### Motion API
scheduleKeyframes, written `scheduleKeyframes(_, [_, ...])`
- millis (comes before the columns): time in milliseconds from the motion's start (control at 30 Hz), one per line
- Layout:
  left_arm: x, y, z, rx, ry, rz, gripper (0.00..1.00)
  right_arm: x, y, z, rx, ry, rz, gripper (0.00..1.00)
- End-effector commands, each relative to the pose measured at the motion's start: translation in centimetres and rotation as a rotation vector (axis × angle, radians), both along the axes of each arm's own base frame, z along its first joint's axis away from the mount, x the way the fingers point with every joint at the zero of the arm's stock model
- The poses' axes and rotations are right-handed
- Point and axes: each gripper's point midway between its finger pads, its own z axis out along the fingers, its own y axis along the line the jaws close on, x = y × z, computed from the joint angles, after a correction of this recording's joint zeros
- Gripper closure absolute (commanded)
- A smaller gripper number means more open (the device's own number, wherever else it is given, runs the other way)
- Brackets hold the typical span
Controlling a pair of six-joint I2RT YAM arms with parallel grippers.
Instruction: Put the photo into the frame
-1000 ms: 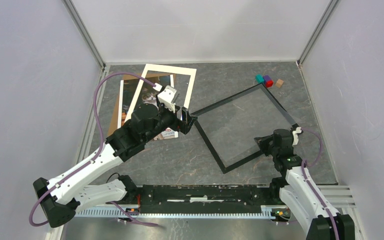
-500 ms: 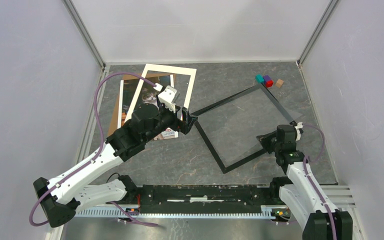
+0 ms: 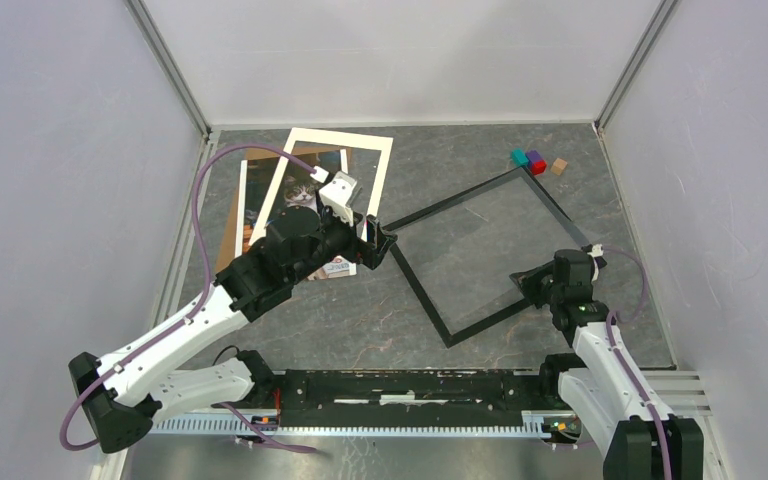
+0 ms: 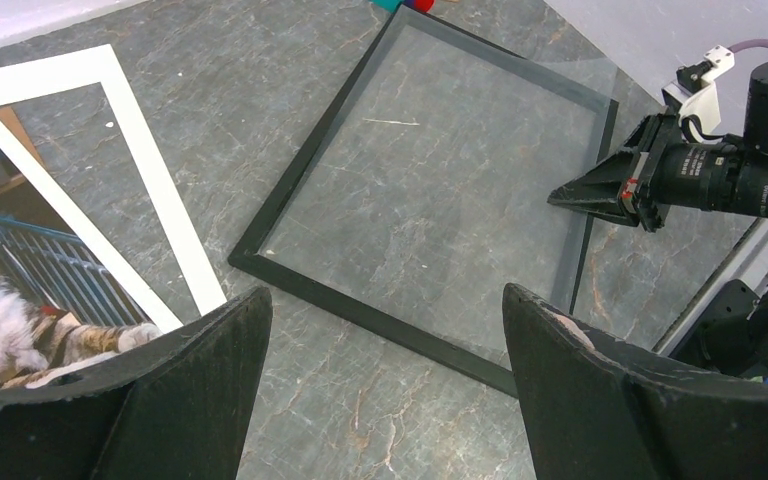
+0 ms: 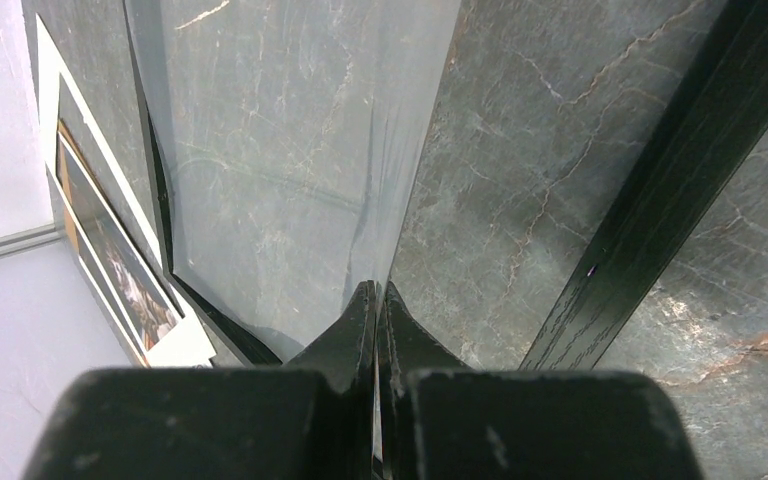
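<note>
On my right wrist cam, the right gripper (image 5: 378, 300) is pinched tight on the near edge of the clear sheet (image 5: 290, 130). One black bar of the frame (image 5: 672, 190) cuts diagonally across the grey table (image 5: 520, 150) just beside it, with the white mat (image 5: 95, 150) and photo (image 5: 125, 275) way off left.

no legible text, labels or numbers anywhere

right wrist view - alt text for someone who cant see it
The shut right gripper pinches the near edge of a clear sheet, which seems tilted up off the grey table. A black frame edge runs diagonally at right; the white mat and photo lie far left.
</note>
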Motion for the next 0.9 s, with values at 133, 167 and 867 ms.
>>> scheduleKeyframes(133, [0.13, -0.47, 1.04, -0.038, -0.032, -0.016, 0.08, -0.46, 0.89, -0.02, 0.036, 0.002, 0.038, 1.0])
scheduleKeyframes(167, [0.15, -0.43, 1.06, -0.038, -0.032, -0.015, 0.08, -0.55, 0.95, -0.04, 0.037, 0.006, 0.041, 1.0])
scheduleKeyframes(867, [0.04, -0.49, 1.06, -0.039, -0.032, -0.02, 0.08, -0.48, 1.11, -0.09, 0.006, 0.041, 0.094, 1.0])
